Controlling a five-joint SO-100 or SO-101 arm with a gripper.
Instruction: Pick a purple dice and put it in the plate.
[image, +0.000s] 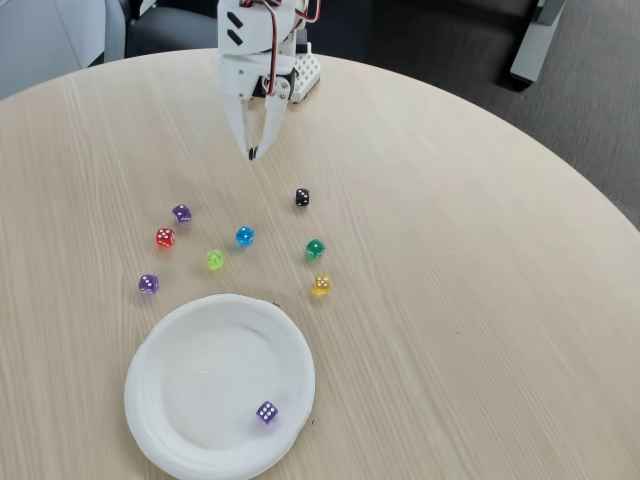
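We look down on a round, pale wooden table (480, 330) in the fixed view, with small dice scattered across its middle and a plate near the bottom edge

Starting at the left, one purple die (148, 284) sits on the bare wood just above the plate's upper left rim. Up and to the right of it sits a red die (164, 237), and just above that a second purple die (181, 213). The large white plate (170, 400) lies below them, and a third purple die (267, 412) already rests inside it, near its lower right rim

Moving right, we find a lime green die (215, 260), then a blue die (244, 236). Above these, at the top of the view, the white gripper (253, 153) hangs over the table with its fingertips drawn together to a point, holding nothing and well apart from every die. Further right sit a black die (302, 197), a dark green die (315, 249) and a yellow die (320, 285)

We judge that one delivery is complete and the arm is done picking. The task calls for no further pick, so the arm stays still with its jaws shut
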